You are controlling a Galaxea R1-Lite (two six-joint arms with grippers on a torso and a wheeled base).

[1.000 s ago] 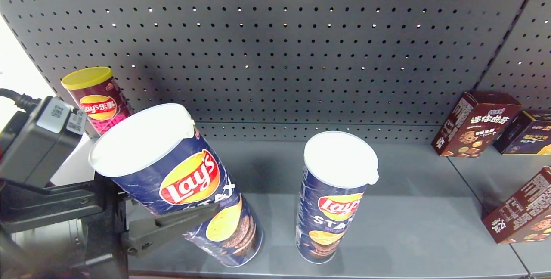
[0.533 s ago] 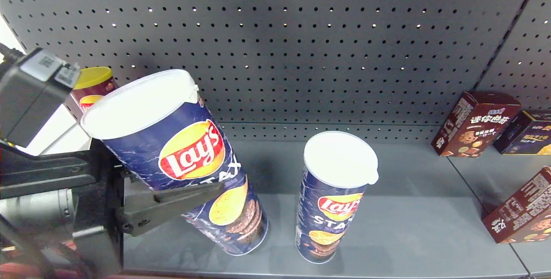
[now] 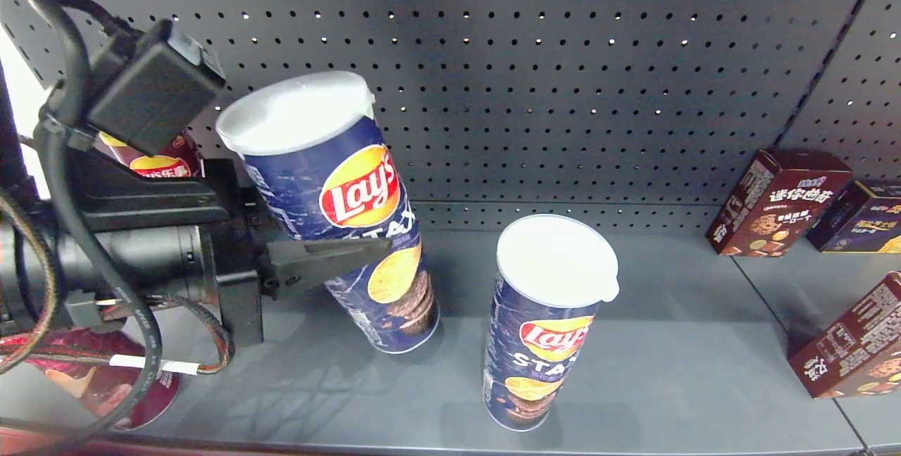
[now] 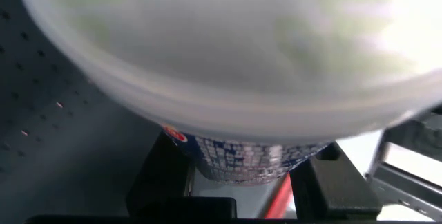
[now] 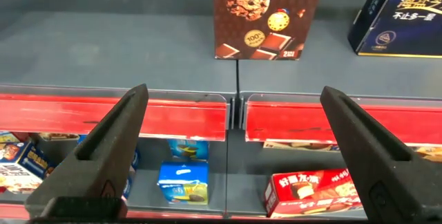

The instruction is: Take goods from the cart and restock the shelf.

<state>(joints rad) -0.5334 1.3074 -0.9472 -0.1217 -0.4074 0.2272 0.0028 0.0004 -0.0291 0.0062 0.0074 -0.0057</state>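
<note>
My left gripper (image 3: 320,231) is shut on a blue chip can (image 3: 345,210) with a white lid, gripping it around the middle. The can leans to the left, and its base sits at or just above the grey shelf (image 3: 669,364). In the left wrist view the white lid (image 4: 235,51) looms close, with the blue can body (image 4: 255,160) between the two dark fingers (image 4: 331,186). A second blue chip can (image 3: 545,322) stands upright on the shelf to the right. My right gripper (image 5: 238,155) is open, facing lower shelves with nothing between its fingers.
A maroon can with a yellow lid (image 3: 158,160) stands behind my left arm, and another maroon can (image 3: 105,382) is at the front left. Brown snack boxes (image 3: 774,203) (image 3: 855,336) sit at the right. The pegboard back wall (image 3: 535,69) is close behind. Red shelf rails (image 5: 179,117) cross the right wrist view.
My left gripper has carried the blue can up and rightward, farther onto the shelf, and the can now stands more nearly upright. The other can has not moved.
</note>
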